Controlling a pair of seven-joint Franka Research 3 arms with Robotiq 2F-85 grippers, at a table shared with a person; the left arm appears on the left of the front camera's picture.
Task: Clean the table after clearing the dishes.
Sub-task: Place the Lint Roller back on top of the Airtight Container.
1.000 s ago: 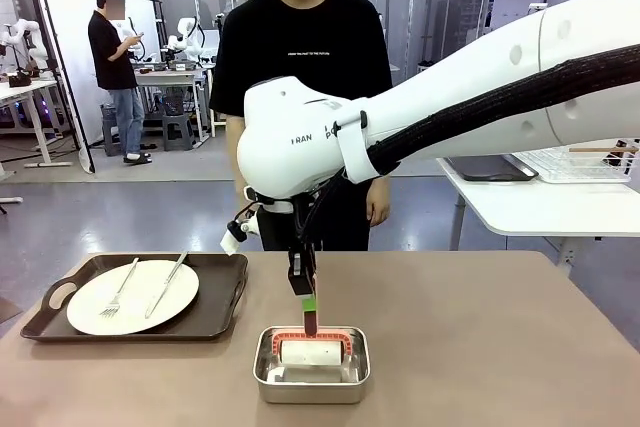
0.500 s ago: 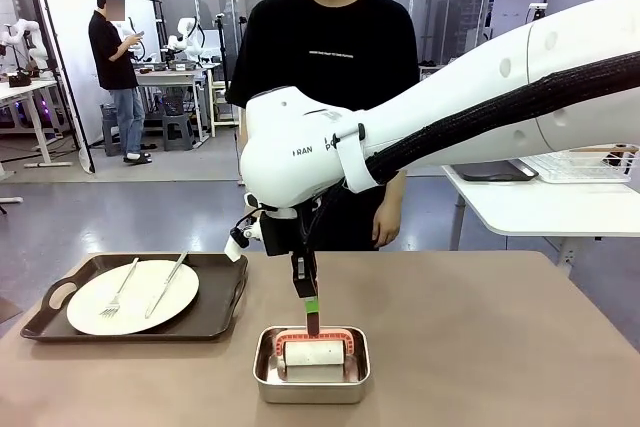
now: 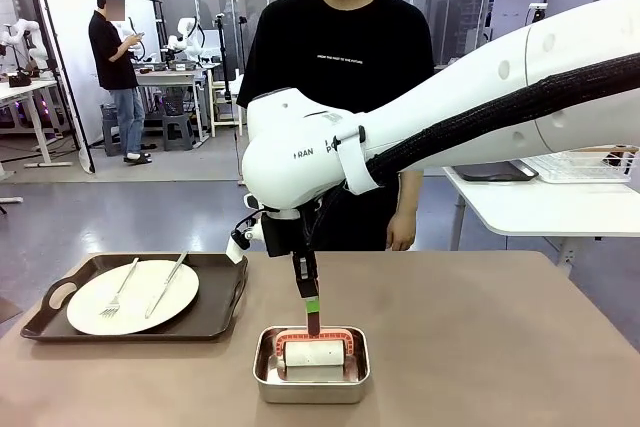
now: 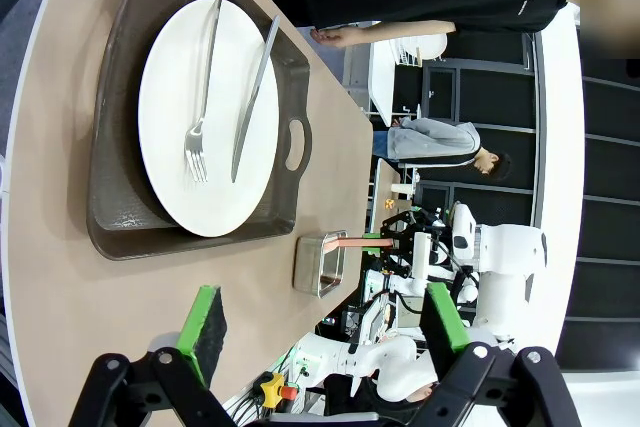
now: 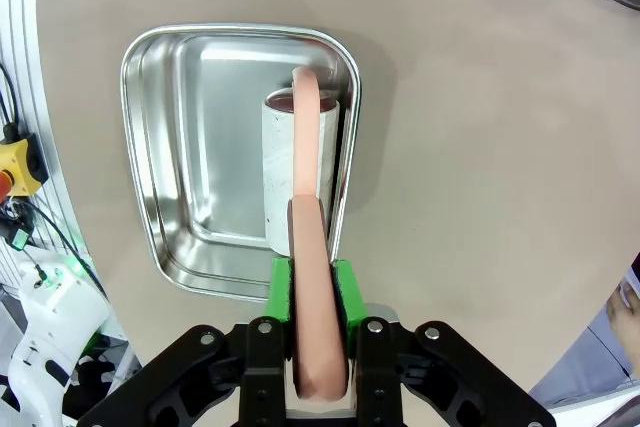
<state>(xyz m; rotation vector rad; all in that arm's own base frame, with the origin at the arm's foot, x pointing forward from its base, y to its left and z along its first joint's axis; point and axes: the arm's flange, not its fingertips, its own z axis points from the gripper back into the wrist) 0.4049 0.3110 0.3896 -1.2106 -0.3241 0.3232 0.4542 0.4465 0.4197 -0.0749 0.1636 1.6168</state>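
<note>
On the tan table (image 3: 480, 347) a steel pan (image 3: 265, 379) holds a lint roller (image 3: 312, 352) with a white roll and a salmon handle. My right gripper (image 3: 311, 313) stands over the pan, shut on that handle (image 5: 306, 197), with the roll (image 5: 282, 172) lying in the pan (image 5: 190, 147). At the left a dark tray (image 3: 228, 299) carries a white plate (image 3: 132, 299) with a fork (image 3: 119, 290) and a knife (image 3: 166, 285). My left gripper (image 4: 325, 315) hangs open above the table (image 4: 60, 277), short of the tray (image 4: 115, 197) and plate (image 4: 170, 167).
A person in a black shirt stands at the far edge behind the pan, one hand (image 3: 401, 238) hanging by the table edge. A smaller white table (image 3: 540, 209) with a wire basket stands at the right. Bare tabletop lies right of the pan.
The person has stepped toward the picture's right. My right arm has shifted slightly, still gripping the roller handle over the pan.
</note>
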